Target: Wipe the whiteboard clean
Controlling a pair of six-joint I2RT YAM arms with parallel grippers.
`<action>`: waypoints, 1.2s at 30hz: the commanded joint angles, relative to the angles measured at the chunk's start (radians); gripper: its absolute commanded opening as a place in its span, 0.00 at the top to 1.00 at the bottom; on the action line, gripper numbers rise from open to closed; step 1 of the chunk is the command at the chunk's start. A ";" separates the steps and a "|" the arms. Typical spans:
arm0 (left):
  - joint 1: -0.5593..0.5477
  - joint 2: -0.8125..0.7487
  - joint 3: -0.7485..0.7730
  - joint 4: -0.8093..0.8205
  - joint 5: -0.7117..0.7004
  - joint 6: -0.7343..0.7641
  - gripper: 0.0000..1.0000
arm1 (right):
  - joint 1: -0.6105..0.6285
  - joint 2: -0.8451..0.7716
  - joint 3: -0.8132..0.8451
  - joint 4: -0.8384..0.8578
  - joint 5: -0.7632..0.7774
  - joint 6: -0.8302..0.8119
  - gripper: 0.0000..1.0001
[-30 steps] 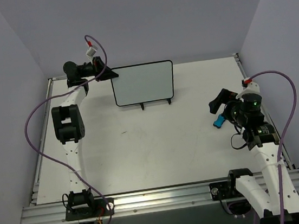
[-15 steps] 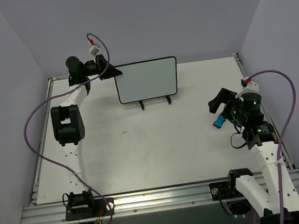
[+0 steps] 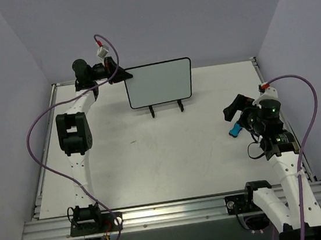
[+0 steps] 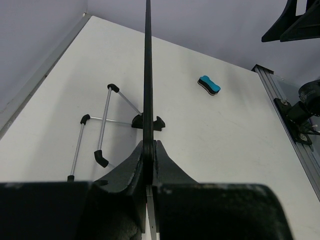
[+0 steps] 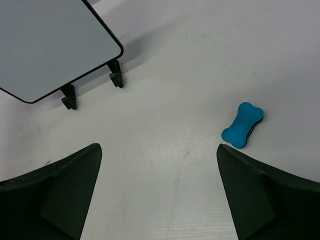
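Nearest, the right claw (image 5: 158,147) hangs spread open above the desk (image 3: 153,156), with the blue eraser (image 5: 243,124) just beside it. At the far side, the left claw (image 4: 148,146) pinches the left edge of the whiteboard (image 3: 159,83), which it holds upright just above its wire easel (image 4: 102,127). The board looks thin, stiff, probably light and slick-faced, so the frame edge is the place to grip.

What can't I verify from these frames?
- Face of the whiteboard: seen edge-on in the left wrist view; cut off by the left and top edges in the right wrist view.
- Faint ink traces: too small to judge in the top view.
- Eraser: partly hidden by the right gripper in the top view.
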 commanded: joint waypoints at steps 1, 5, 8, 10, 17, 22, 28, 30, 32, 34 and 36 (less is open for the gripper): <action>-0.003 0.002 0.017 0.052 -0.044 0.015 0.98 | 0.005 0.008 0.004 0.038 -0.026 -0.008 0.05; -0.003 0.005 -0.010 0.083 -0.049 0.009 0.98 | 0.005 0.013 0.003 0.038 -0.026 -0.008 0.05; -0.003 0.009 -0.038 0.116 -0.050 -0.002 0.98 | 0.005 0.010 0.003 0.036 -0.027 -0.008 0.05; -0.005 0.013 -0.070 0.155 -0.059 -0.020 0.98 | 0.005 0.008 0.001 0.036 -0.027 -0.008 0.05; -0.012 0.005 -0.118 0.065 -0.092 0.081 0.98 | 0.005 0.001 -0.002 0.038 -0.035 -0.008 0.05; -0.016 -0.001 -0.119 0.025 -0.084 0.131 0.98 | 0.006 -0.004 -0.008 0.047 -0.036 -0.007 0.05; -0.016 0.004 -0.133 0.017 -0.086 0.141 0.97 | 0.005 0.005 -0.011 0.050 -0.050 -0.007 0.05; -0.016 0.002 -0.132 0.015 -0.076 0.139 0.97 | 0.005 -0.001 -0.011 0.048 -0.050 -0.007 0.05; -0.012 0.004 -0.124 0.006 -0.069 0.138 0.94 | 0.006 -0.002 -0.011 0.047 -0.049 -0.007 0.05; -0.011 -0.002 -0.127 0.003 -0.064 0.139 0.86 | 0.007 -0.005 -0.010 0.047 -0.049 -0.007 0.05; -0.009 -0.007 -0.132 0.003 -0.061 0.144 0.77 | 0.005 -0.004 -0.011 0.047 -0.049 -0.007 0.05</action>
